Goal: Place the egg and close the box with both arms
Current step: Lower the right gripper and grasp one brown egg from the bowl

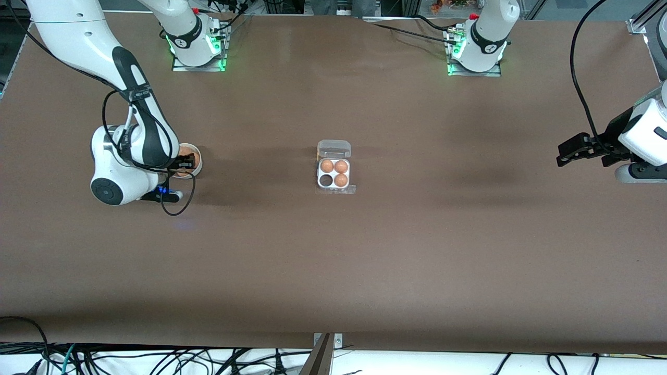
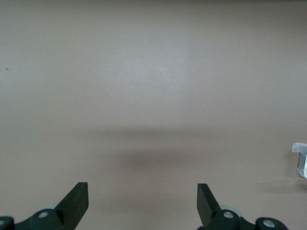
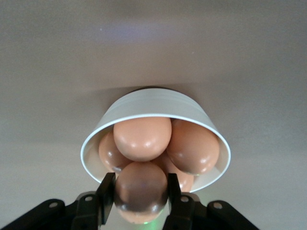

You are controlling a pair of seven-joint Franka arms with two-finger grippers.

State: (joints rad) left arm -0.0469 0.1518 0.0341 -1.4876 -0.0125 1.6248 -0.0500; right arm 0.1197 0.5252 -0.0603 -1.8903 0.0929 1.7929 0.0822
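Gripping a smooth tan-orange egg (image 3: 140,191) between its two black fingers (image 3: 106,195), the right arm's pincer (image 1: 183,164) sits down inside the round white bowl (image 3: 106,120), which stands on the brown bench (image 1: 333,260) toward the right arm's end. In the right wrist view the held egg lies pinched on both sides, with other eggs of the same colour (image 3: 142,137) heaped against it in the bowl. Near the middle of the bench stands the small square clear-plastic egg carton (image 1: 334,175), its hinged see-through lid (image 1: 334,149) folded open on the side farther from the front camera. Three of its four round cells hold tan-orange eggs (image 1: 341,179); the fourth cell (image 1: 326,180), nearer to the front camera and toward the right arm's end, shows dark. The left arm waits well apart from the carton, its pincer (image 1: 569,151) hanging over bare bench at the left arm's end with the black fingers (image 2: 76,201) spread wide and holding nothing; a corner of the carton shows at the edge of the left wrist view.
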